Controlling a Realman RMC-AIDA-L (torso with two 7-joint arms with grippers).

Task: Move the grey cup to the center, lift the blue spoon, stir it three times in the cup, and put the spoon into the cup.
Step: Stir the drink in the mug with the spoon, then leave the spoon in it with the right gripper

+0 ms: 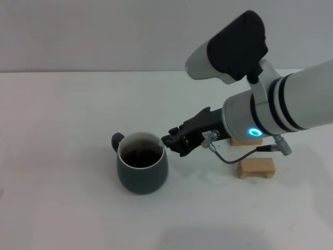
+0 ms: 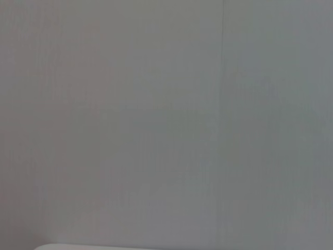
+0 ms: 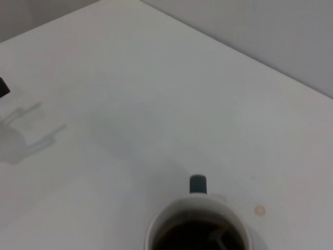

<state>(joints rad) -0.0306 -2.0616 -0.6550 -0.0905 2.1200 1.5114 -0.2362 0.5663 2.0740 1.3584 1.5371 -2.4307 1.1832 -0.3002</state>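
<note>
Grey cup (image 1: 142,164) stands mid-tabletop, handle toward the far left corner; blue spoon (image 1: 158,141) slants over its right rim into the liquid, apparently pinched in the right pincer (image 1: 171,141); left pincer unseen

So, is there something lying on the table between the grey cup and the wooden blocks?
In the head view, only the right gripper reaches across that stretch above the table, at the rim of the grey cup. The tabletop toward the wooden blocks looks bare.
</note>
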